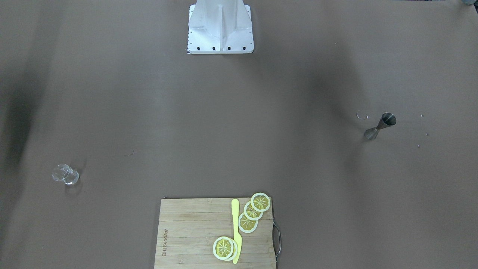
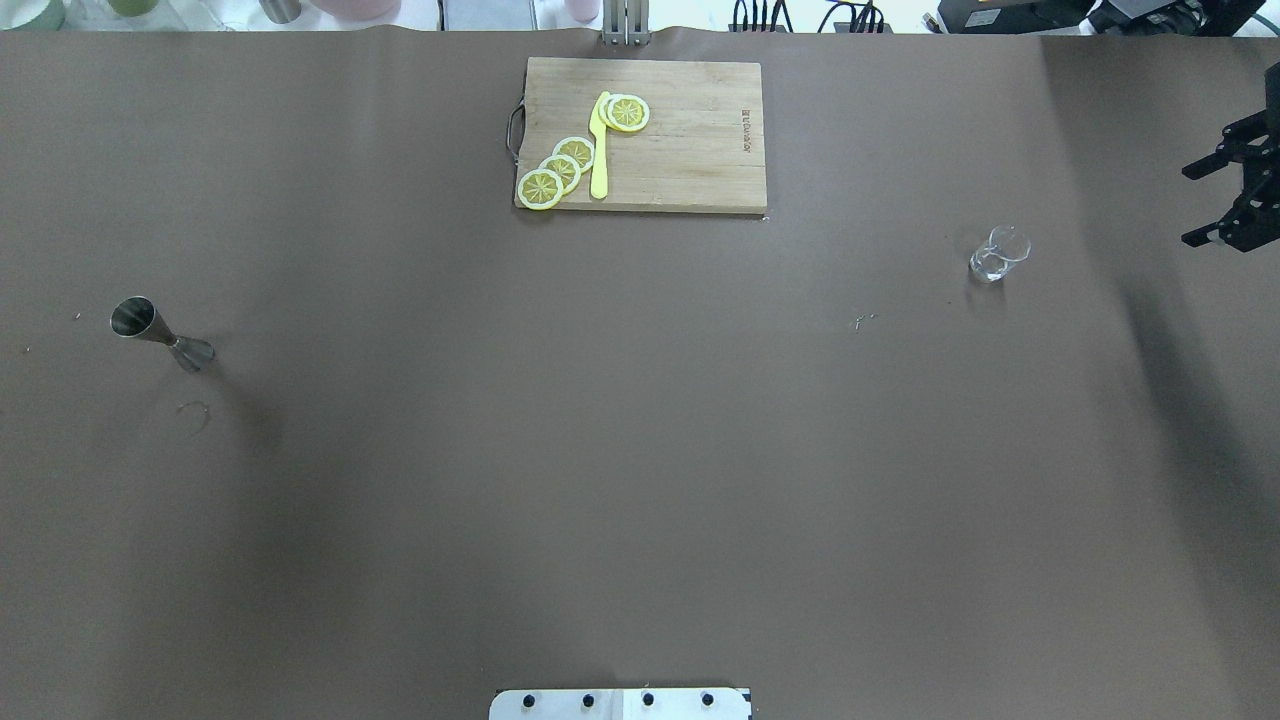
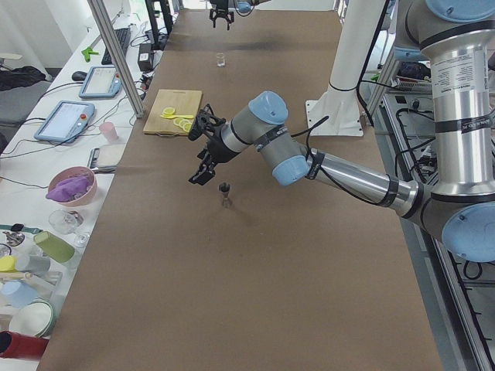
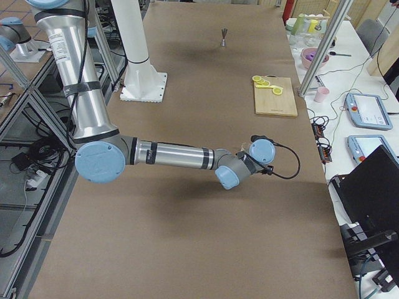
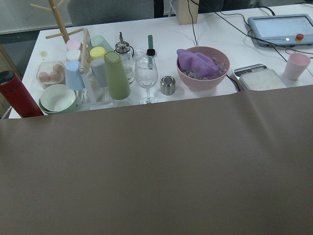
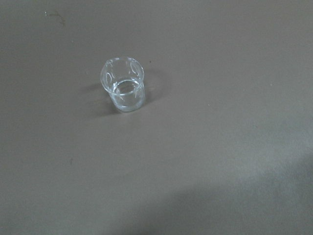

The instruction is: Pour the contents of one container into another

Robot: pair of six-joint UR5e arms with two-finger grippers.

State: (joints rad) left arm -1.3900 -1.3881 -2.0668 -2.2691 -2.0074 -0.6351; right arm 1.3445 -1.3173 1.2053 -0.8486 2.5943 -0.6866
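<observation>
jigger (image 2: 160,335) upright, axis vert, nr desk (image 2: 640,450) L edge | L gripper (image 3: 199,154) just beside+above it, not touching, nearer of the two; jaws: can't tell | tumbler (image 2: 998,254) toward R edge | R gripper (image 2: 1187,206) beside it, jaws spread, empty

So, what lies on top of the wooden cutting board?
Lemon slices and a yellow knife lie on the cutting board. The slices overlap, so parts of some are hidden.

Robotics lab: industrial arm (image 3: 348,174) on a white pedestal (image 1: 220,28) at the paper-covered table's (image 2: 640,450) edge, aluminium frame posts (image 3: 116,54), teach pendants (image 4: 368,111) and cables on the side bench (image 5: 220,36).
</observation>
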